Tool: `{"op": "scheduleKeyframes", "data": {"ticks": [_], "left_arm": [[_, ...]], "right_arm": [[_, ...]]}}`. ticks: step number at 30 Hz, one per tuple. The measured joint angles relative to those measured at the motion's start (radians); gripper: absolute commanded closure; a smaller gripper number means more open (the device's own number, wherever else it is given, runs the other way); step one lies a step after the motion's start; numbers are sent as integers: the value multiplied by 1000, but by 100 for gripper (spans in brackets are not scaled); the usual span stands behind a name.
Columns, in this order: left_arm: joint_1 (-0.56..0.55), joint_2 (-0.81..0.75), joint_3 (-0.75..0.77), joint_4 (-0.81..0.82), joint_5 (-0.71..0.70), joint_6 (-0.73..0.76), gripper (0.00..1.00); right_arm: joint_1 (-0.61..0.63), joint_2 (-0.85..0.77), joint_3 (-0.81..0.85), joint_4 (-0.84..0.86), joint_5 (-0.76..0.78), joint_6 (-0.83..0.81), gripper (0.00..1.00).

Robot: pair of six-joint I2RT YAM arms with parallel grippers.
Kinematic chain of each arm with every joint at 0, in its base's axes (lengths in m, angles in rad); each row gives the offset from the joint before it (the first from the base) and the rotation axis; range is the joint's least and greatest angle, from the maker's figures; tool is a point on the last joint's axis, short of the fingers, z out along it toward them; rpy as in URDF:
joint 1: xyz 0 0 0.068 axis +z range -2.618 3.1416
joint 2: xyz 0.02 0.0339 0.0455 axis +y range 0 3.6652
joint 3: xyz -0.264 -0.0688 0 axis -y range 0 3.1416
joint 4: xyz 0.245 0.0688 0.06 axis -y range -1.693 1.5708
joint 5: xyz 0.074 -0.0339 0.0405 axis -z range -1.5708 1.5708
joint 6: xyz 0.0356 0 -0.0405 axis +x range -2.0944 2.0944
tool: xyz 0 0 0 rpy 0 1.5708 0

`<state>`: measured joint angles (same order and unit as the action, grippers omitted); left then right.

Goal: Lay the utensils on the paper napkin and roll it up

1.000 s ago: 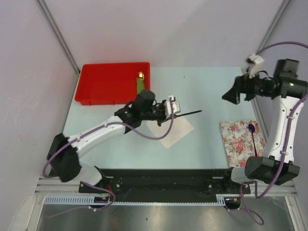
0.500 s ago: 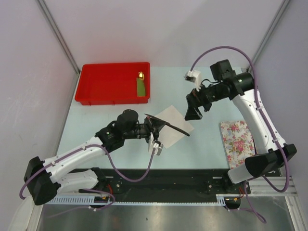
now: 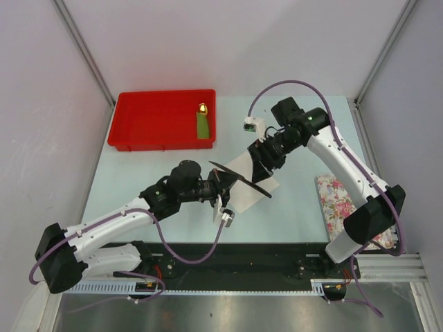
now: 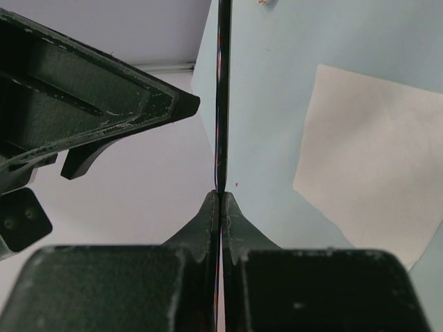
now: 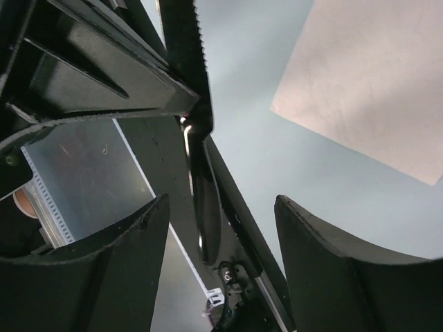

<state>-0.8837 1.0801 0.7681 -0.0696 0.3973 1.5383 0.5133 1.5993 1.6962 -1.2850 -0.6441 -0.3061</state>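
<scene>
My left gripper (image 3: 221,178) is shut on the thin black knife (image 3: 252,185) and holds it slanted above the white paper napkin (image 3: 240,199). In the left wrist view the knife (image 4: 222,97) shows edge-on, rising from my closed left gripper (image 4: 220,197), with the napkin (image 4: 374,152) to the right. My right gripper (image 3: 259,164) is open and hovers at the knife's free end. In the right wrist view the knife (image 5: 206,207) lies between its spread fingers (image 5: 111,270), untouched, and the napkin (image 5: 374,83) is beyond. The spoon is hidden.
A red tray (image 3: 152,121) at the back left holds a green piece with a gold tip (image 3: 202,123). A floral cloth (image 3: 339,200) lies at the right, partly under my right arm. Both grippers crowd the middle of the table.
My right arm has swung left and down from the right side until its open gripper is around the knife's end. My left gripper has brought the knife over the napkin and now holds steady.
</scene>
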Motion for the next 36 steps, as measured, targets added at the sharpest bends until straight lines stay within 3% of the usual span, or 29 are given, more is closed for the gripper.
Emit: {"op": "scheduleKeyframes", "data": {"ticks": [12, 19, 26, 31, 35, 36], "left_arm": [[-1, 24, 0, 42, -1, -4, 100], [-1, 36, 0, 46, 2, -5, 100], [-1, 50, 0, 54, 6, -28, 100], [-1, 53, 0, 54, 6, -30, 100], [-2, 53, 0, 55, 6, -34, 100], [-2, 53, 0, 56, 6, -37, 100]], "right_arm": [[75, 1, -50, 78, -3, 44, 49], [82, 5, -60, 98, 4, 50, 76], [84, 8, -63, 103, 18, 51, 60], [94, 8, -66, 109, 19, 51, 64], [94, 9, -69, 110, 20, 49, 63], [94, 10, -70, 110, 21, 49, 68]]}}
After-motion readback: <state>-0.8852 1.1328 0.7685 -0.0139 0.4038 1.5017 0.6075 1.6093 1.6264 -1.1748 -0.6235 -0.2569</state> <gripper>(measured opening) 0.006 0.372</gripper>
